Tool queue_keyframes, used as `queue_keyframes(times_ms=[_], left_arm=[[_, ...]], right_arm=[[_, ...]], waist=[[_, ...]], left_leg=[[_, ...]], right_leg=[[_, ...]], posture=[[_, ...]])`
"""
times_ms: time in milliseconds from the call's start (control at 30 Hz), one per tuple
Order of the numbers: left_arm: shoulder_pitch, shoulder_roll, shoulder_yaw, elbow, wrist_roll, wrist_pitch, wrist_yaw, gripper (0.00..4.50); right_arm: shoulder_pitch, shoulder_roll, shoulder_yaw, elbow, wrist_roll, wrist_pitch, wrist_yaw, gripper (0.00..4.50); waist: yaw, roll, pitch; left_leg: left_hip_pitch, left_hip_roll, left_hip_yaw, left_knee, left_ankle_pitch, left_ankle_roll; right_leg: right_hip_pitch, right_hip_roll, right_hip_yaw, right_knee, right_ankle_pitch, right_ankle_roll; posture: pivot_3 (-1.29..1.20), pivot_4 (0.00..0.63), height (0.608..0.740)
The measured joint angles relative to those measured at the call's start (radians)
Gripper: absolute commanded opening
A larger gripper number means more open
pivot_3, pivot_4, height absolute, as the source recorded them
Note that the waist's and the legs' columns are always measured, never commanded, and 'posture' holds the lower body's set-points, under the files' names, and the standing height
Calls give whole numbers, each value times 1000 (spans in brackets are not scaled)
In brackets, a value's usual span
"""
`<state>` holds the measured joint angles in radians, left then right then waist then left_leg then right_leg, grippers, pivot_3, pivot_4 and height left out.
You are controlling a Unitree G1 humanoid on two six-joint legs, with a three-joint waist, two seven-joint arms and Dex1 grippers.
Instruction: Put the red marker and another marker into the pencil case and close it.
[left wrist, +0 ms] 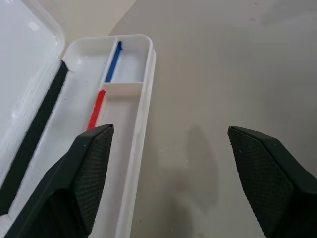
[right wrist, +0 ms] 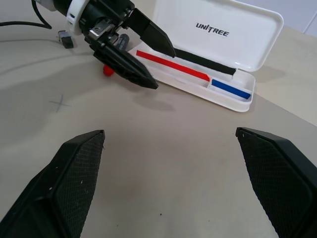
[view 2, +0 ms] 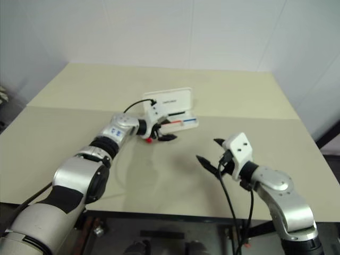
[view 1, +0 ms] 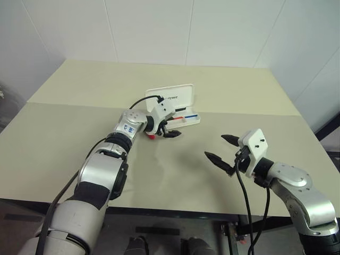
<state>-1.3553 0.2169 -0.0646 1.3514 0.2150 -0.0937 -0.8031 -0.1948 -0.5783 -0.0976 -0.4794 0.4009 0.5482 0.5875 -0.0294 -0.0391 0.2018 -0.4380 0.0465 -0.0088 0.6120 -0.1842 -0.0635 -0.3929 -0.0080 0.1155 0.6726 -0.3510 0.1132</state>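
We see the pencil case lying open on the counter, lid tilted back, its long tray showing the red and blue stripes and no marker that we can make out. Our left gripper hovers just beside the case's front edge with its jaws released and nothing between them. Just beside the case, under that gripper, a small red tip peeks out on the counter; we judge it to be the cap end of the red marker, lying outside the tray. The lime-green marker we cannot place. Our right gripper waits well apart from the case, nearer us, jaws spread wide and empty. By our reading the task is barely begun: the case is open, but both markers have yet to go in, and the lid has yet to be shut.
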Motion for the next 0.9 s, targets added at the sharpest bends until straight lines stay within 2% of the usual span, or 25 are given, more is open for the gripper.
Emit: queue_keyframes(times_ms=[900], left_arm=[[-13, -5, -68, 33, 104, 187, 119, 3847]], right_arm=[[14, -1, -29, -27, 2, 21, -12, 4500]], waist=[[-1, 0, 0]], left_leg=[[0, 0, 0, 0, 0, 0]], right_leg=[[0, 0, 0, 0, 0, 0]], posture=[[0, 150, 740]])
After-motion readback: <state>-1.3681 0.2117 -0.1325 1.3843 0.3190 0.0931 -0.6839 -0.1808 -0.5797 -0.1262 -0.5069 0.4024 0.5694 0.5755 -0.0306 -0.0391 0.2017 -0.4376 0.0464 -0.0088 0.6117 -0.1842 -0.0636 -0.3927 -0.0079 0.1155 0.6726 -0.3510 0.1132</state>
